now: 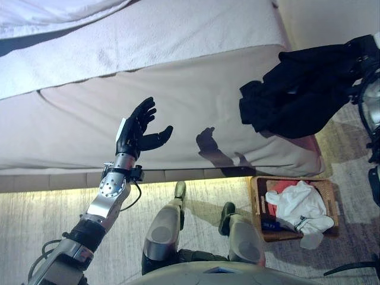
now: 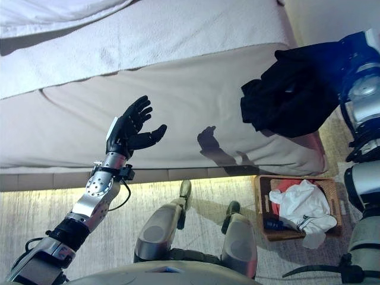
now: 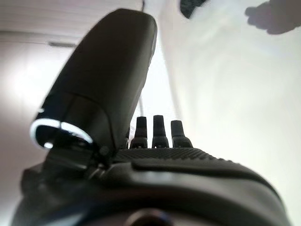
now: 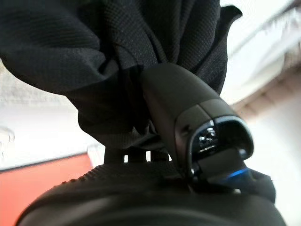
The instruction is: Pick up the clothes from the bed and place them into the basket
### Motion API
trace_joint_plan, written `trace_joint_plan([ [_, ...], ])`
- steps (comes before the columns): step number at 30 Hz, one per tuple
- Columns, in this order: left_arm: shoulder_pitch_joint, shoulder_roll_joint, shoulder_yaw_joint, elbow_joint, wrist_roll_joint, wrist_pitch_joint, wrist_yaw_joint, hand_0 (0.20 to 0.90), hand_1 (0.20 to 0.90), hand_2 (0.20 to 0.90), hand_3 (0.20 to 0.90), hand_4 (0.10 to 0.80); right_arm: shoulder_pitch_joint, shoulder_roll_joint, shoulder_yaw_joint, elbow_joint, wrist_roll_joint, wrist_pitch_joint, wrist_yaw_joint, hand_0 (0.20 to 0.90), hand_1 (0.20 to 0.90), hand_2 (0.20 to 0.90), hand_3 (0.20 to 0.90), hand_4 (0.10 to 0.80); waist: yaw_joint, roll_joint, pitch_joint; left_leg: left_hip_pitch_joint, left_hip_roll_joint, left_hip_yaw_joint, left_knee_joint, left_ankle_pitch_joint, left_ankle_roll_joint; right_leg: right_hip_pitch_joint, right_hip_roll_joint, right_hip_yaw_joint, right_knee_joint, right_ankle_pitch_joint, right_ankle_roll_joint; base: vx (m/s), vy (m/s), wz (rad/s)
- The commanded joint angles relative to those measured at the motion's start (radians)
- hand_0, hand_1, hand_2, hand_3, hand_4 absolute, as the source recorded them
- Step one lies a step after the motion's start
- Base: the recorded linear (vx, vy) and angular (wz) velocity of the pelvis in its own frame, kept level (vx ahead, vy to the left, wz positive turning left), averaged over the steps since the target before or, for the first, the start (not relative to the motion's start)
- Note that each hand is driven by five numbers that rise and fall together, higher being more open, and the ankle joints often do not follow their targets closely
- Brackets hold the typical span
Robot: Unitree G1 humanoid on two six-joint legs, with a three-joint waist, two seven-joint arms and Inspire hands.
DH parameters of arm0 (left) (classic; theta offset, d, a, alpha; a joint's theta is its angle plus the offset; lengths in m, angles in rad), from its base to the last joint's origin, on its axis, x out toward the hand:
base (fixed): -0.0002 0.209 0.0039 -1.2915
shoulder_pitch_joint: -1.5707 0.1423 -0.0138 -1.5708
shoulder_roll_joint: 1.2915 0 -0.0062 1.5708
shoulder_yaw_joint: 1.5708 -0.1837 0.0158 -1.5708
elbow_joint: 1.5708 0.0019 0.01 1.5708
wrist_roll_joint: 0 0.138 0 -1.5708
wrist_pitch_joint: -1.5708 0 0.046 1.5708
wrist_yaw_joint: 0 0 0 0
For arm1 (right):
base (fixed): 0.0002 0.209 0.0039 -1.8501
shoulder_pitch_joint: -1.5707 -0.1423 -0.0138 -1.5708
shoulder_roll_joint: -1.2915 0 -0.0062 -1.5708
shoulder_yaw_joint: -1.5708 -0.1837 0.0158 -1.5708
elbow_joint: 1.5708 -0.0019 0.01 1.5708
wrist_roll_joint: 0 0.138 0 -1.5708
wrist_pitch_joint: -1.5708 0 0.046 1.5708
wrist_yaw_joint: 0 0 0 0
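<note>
1. While it fills most of the head views, the bed point(image 1: 178, 101) shows a bare pale mattress with a white quilt point(image 1: 53, 15) bunched at its far left corner.
2. Beyond the bed's near edge lies a pale carpet point(image 1: 47, 219), running under the basket as well.
3. Hanging in the air over the bed's right corner, the black garment point(image 1: 294, 95) droops in loose folds, above and a little behind the basket (it touches neither the bed nor the basket, as far as the head views show).
4. On the carpet just beside the bed's right corner sits the wicker basket point(image 1: 256, 202), already holding a white garment point(image 1: 303, 208) that spills over its near rim, with something red point(image 1: 278, 187) beneath it.
5. At the right edge of the view, the right hand point(image 4: 188, 122) is clenched on the black garment, thumb pressed into the gathered cloth.
6. Raised over the middle of the mattress, the left hand point(image 1: 139, 130) is empty, fingers spread and relaxed, thumb held apart.
</note>
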Motion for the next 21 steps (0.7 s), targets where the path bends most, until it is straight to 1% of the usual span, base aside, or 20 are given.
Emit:
trace_joint_plan([
  [1, 0.021, -0.03, 0.008, 0.021, 0.034, -0.076, 0.006, 0.9, 0.9, 0.9, 0.9, 0.8, -0.005, -0.12, 0.042, -0.061, 0.029, -0.093, -0.058, 0.3, 0.3, 0.3, 0.2, 0.1, -0.037, -0.029, -0.227, 0.002, 0.025, 0.031, 0.089, -0.183, 0.001, 0.013, 0.073, 0.019, -0.1, 0.052, -0.06, 0.003, 0.013, -0.18],
  [2, 0.015, -0.036, 0.011, 0.039, 0.022, -0.078, 0.002, 0.9, 0.9, 0.9, 0.9, 0.8, 0.02, -0.136, 0.023, -0.087, 0.024, -0.086, -0.058, 0.3, 0.3, 0.3, 0.2, 0.1, -0.056, -0.032, -0.243, 0.019, 0.028, 0.041, 0.069, -0.184, 0.0, 0.019, 0.073, 0.039, -0.119, 0.064, -0.051, 0.01, 0.024, -0.27],
  [7, 0.009, -0.065, 0.018, 0.088, 0.003, -0.098, -0.034, 0.9, 0.9, 0.9, 0.9, 0.8, 0.127, -0.176, -0.045, -0.148, 0.01, -0.092, -0.079, 0.3, 0.3, 0.3, 0.2, 0.1, -0.107, -0.041, -0.276, 0.082, 0.05, 0.092, -0.014, -0.17, -0.008, 0.045, 0.078, 0.088, -0.192, 0.109, -0.027, 0.007, 0.041, -0.32],
  [11, -0.007, -0.073, 0.015, 0.118, 0.016, -0.106, -0.048, 0.9, 0.9, 0.9, 0.9, 0.8, 0.195, -0.208, -0.104, -0.201, 0.02, -0.078, -0.091, 0.3, 0.3, 0.3, 0.2, 0.1, -0.145, -0.045, -0.29, 0.109, 0.059, 0.121, -0.061, -0.161, -0.012, 0.045, 0.087, 0.129, -0.227, 0.133, -0.015, -0.013, 0.035, -0.26],
  [13, -0.017, -0.076, 0.015, 0.137, 0.019, -0.111, -0.057, 0.9, 0.9, 0.9, 0.9, 0.8, 0.237, -0.226, -0.14, -0.232, 0.028, -0.066, -0.099, 0.3, 0.3, 0.3, 0.2, 0.1, -0.172, -0.045, -0.297, 0.118, 0.059, 0.133, -0.075, -0.164, -0.01, 0.039, 0.093, 0.158, -0.236, 0.141, -0.01, -0.013, 0.051, -0.28],
  [21, -0.045, -0.095, 0.026, 0.197, 0.04, -0.122, -0.071, 0.9, 0.9, 0.9, 0.9, 0.8, 0.412, -0.264, -0.28, -0.293, 0.037, -0.078, -0.104, 0.3, 0.3, 0.3, 0.2, 0.1, -0.246, -0.05, -0.318, 0.144, 0.062, 0.189, -0.091, -0.187, -0.002, 0.022, 0.109, 0.247, -0.261, 0.168, 0.008, 0.013, 0.035, -0.28],
])
